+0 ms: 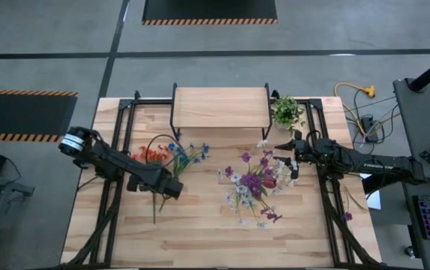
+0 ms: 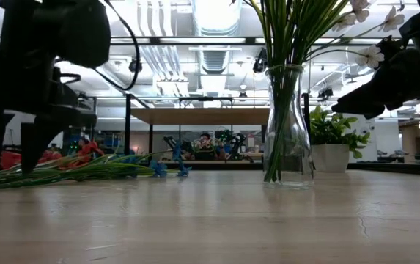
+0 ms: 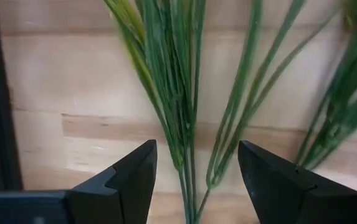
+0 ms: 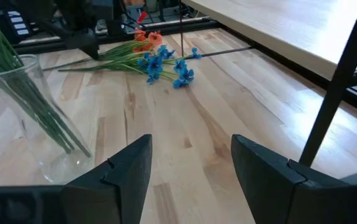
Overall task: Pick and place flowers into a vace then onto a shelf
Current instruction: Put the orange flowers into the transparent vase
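High view: your left hand [image 1: 171, 187] hangs open over the stems of the loose flowers [image 1: 171, 155] lying on the table's left, set to pinch. Vase [image 2: 286, 125] mid-table already holds flowers; right hand [image 1: 284, 146] open beside it.

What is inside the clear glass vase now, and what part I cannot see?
The clear glass vase holds thin green flower stems reaching its bottom. From above, purple and white blossoms cover its mouth.
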`<action>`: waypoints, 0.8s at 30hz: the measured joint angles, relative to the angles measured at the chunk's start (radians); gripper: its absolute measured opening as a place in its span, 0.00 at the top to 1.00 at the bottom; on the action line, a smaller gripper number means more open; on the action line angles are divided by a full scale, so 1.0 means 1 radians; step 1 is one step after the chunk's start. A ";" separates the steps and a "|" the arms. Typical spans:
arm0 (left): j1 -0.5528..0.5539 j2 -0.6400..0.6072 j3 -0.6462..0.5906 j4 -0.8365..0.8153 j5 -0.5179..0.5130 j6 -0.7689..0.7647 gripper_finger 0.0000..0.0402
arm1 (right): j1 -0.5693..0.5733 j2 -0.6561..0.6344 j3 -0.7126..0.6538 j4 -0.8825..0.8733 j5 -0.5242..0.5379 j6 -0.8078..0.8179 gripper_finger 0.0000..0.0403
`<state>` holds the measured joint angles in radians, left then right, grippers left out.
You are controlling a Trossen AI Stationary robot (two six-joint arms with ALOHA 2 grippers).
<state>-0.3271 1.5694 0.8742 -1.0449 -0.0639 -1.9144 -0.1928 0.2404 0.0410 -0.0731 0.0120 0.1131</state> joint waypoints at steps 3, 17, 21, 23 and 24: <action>0.001 0.014 -0.012 0.015 -0.022 -0.018 0.48 | 0.000 0.000 0.000 0.000 0.000 0.000 0.48; 0.005 0.035 -0.079 0.074 0.001 0.010 0.51 | 0.000 0.001 0.000 0.000 -0.001 0.000 0.48; 0.006 0.016 -0.090 0.082 0.002 0.045 0.58 | 0.000 0.004 0.000 0.000 -0.001 0.000 0.48; 0.007 0.006 -0.090 0.079 0.002 0.065 0.63 | 0.000 0.004 0.000 0.000 -0.001 0.000 0.48; 0.007 0.001 -0.091 0.077 0.003 0.072 0.65 | 0.000 0.004 0.000 0.000 -0.001 0.000 0.48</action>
<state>-0.3202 1.5707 0.7828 -0.9679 -0.0611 -1.8427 -0.1928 0.2447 0.0410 -0.0730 0.0109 0.1131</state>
